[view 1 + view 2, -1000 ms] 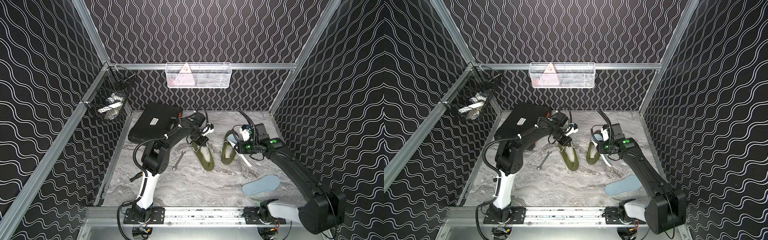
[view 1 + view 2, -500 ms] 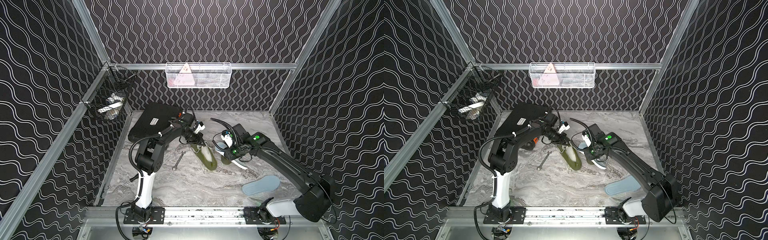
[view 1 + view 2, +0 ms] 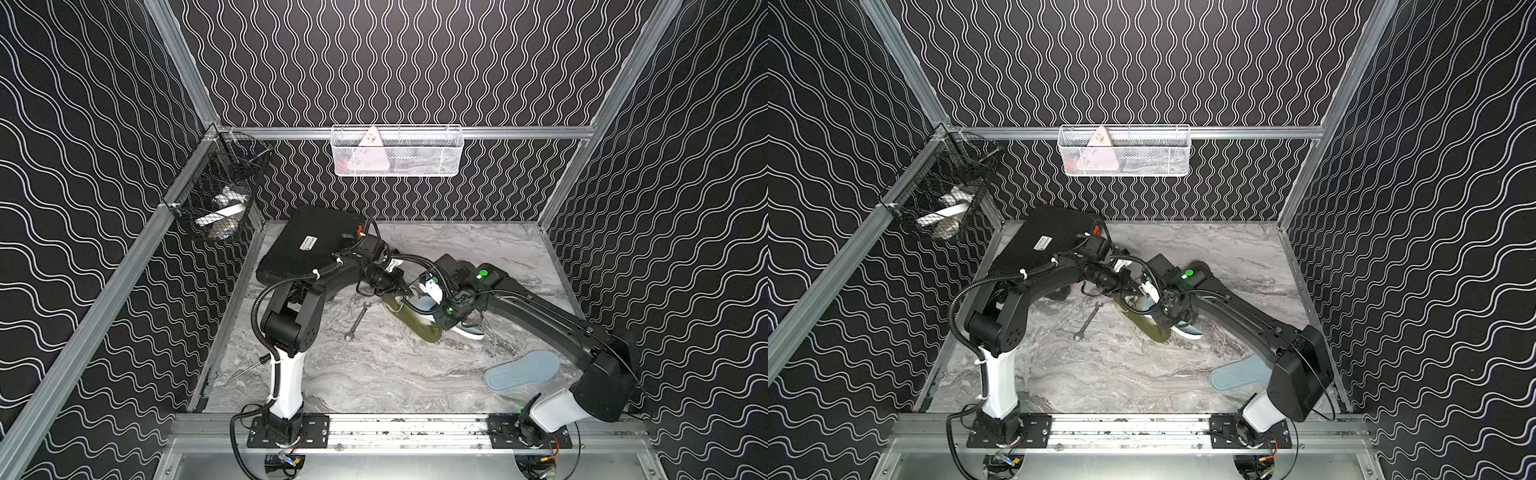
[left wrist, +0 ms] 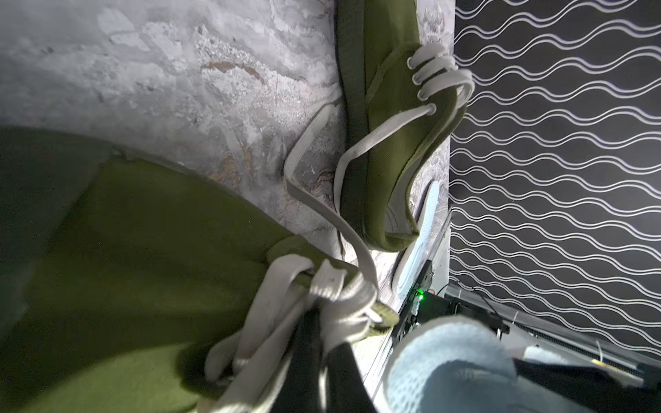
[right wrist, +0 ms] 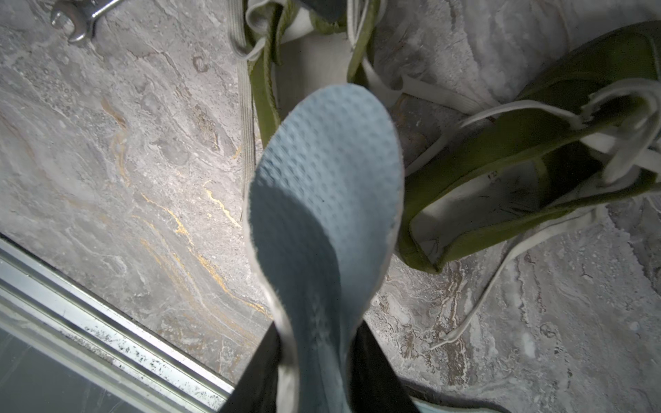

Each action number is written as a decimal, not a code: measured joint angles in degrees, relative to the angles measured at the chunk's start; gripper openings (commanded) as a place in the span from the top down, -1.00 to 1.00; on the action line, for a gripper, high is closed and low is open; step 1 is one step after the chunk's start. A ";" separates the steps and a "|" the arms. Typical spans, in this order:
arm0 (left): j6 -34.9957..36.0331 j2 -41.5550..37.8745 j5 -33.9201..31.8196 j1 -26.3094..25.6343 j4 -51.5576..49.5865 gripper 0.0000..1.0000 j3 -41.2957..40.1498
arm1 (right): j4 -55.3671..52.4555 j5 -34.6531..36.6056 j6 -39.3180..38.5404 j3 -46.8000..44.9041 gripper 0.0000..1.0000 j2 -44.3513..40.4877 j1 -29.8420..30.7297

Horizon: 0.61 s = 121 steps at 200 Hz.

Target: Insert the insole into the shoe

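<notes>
At the middle of the table (image 3: 365, 374), our left gripper (image 3: 401, 287) is closed tight on the shoe (image 3: 417, 327), pinching the laces (image 4: 332, 296) at its throat. We judge that this keeps the mouth lifted and open. Just right of it, the insole (image 5: 322, 200) is held off the table near its narrow heel end by our right gripper (image 5: 314, 345), whose jaws stand partly apart with the insole clamped between them. Its long axis runs straight out from that gripper, broad forefoot leading. In the right wrist view the rounded tip overlaps the shoe's pale opening and points toward the left gripper's pinch. So the shoe lies directly ahead of the insole, and we judge the right arm must do the travelling while the left only steadies. Whether the tip has entered the mouth or hovers above it we cannot tell. Further right, a second shoe (image 5: 483, 150) lies beside the first, and a spare insole (image 3: 521, 370) rests flat near the right arm's base. We would keep the forefoot aimed at the held shoe, not its neighbour.
</notes>
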 measured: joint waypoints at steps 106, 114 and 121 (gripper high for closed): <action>-3.10 -0.22 -0.04 0.00 2.14 1.00 -0.35 | -2.60 6.62 -4.15 4.37 0.40 7.34 1.27; -3.10 -0.22 0.26 0.00 2.43 1.00 -0.44 | -2.67 7.08 -4.61 4.39 0.40 7.56 1.27; -3.10 -0.22 0.46 0.00 2.84 1.00 -0.63 | -2.69 7.41 -5.07 4.37 0.40 7.76 1.27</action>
